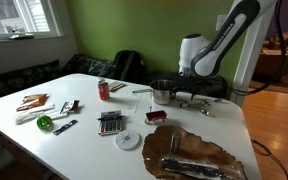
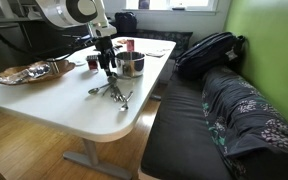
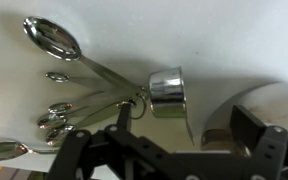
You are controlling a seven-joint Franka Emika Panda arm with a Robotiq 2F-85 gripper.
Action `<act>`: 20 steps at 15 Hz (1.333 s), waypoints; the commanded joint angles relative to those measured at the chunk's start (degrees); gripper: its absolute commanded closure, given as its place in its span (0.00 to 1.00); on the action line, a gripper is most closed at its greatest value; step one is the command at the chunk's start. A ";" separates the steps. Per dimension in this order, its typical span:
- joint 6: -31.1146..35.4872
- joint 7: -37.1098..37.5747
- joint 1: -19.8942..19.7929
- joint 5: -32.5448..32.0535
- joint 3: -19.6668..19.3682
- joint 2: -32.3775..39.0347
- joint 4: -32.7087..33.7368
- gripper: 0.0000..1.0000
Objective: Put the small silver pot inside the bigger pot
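Hand (image 3: 169, 140) wide apart over small shiny cylindrical pot (image 3: 167, 92), bigger pot (image 3: 279, 100) just beside

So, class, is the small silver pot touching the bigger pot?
Apart. The wrist view shows a strip of bare white table between the small silver pot and the bigger pot.

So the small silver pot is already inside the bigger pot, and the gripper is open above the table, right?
Not inside. In the wrist view the small silver pot sits on the white table beside the measuring spoons, outside the bigger pot. The gripper is open above the table, as you say.
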 commanded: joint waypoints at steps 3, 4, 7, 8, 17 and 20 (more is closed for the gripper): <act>-7.05 -3.23 4.42 3.95 -4.01 1.60 1.09 0.00; -7.48 -2.78 4.83 3.67 -4.58 2.16 1.16 0.00; -5.99 -2.01 5.77 3.37 -5.67 4.19 1.50 0.00; -5.63 -1.49 6.21 3.34 -6.22 4.55 1.71 0.14; -1.12 1.61 10.22 2.89 -10.36 3.60 1.28 0.87; -1.39 2.53 11.22 2.91 -11.06 3.16 0.94 1.00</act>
